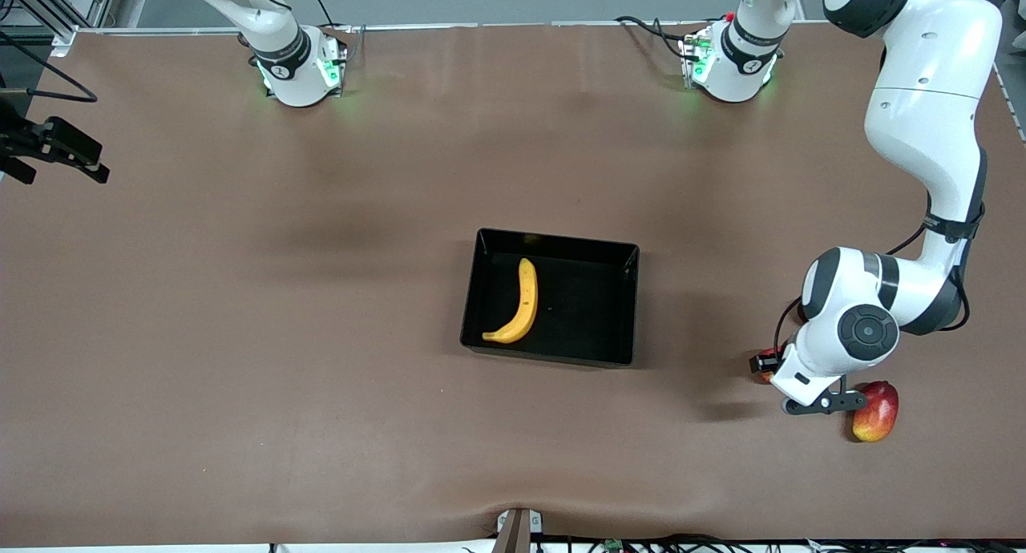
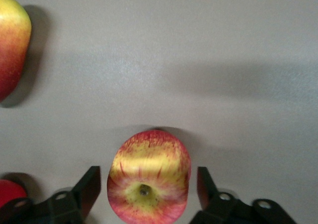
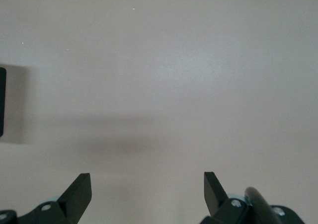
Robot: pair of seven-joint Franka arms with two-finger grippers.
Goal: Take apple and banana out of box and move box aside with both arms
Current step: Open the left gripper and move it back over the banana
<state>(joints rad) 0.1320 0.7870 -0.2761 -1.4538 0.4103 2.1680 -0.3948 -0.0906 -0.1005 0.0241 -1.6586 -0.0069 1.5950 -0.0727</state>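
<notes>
We see the box (image 1: 553, 298) mid bench (image 1: 240, 337), lots of bare room round it; banana (image 1: 519, 303) lies in it. Left pincer (image 2: 148, 186) hangs low w/ fingers spread each side of the apple (image 2: 149, 179), not squeezing. Mango (image 1: 876, 410) sits just beside. Right pincer (image 3: 147, 188) waits, spread wide over bare bench.

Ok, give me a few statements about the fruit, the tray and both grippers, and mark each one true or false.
1. The banana lies in the black tray. True.
2. The left gripper is shut on the apple. False: its fingers are open, one on each side of the apple.
3. The mango is in the tray. False: it lies on the table toward the left arm's end.
4. The right gripper is open and holds nothing. True.
</notes>
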